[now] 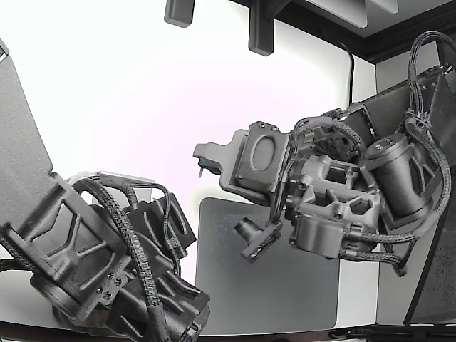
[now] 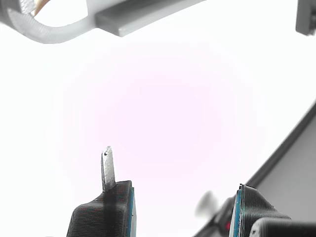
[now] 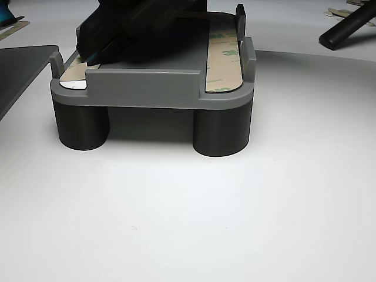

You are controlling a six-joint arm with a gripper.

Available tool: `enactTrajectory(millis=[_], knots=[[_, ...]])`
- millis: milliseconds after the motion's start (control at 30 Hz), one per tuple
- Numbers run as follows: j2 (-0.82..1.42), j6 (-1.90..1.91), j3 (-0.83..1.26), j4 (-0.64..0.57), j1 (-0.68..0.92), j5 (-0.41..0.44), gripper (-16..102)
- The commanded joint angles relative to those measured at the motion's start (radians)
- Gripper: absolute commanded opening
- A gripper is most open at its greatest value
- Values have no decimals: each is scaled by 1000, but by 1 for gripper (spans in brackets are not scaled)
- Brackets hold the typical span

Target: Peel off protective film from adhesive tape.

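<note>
A tan strip of adhesive tape (image 3: pixel 225 56) with printed protective film lies flat along one side of the grey holder (image 3: pixel 147 88). A second, paler strip (image 3: pixel 74 73) lies at the opposite side, partly hidden.

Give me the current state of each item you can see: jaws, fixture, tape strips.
Black robot gripper: jaws open, nothing between them.
Thin grey blade on one jaw: upright, bare.
Grey four-legged fixture: standing on the white table.
Printed tape strip on the fixture: lying flat, liner on.
</note>
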Motion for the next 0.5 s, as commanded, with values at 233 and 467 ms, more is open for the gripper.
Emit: enactTrajectory(millis=[233,467], knots=[[400,-63,51,-67,-436,-512,82],[611,569,155,-196,-529,-532,100]])
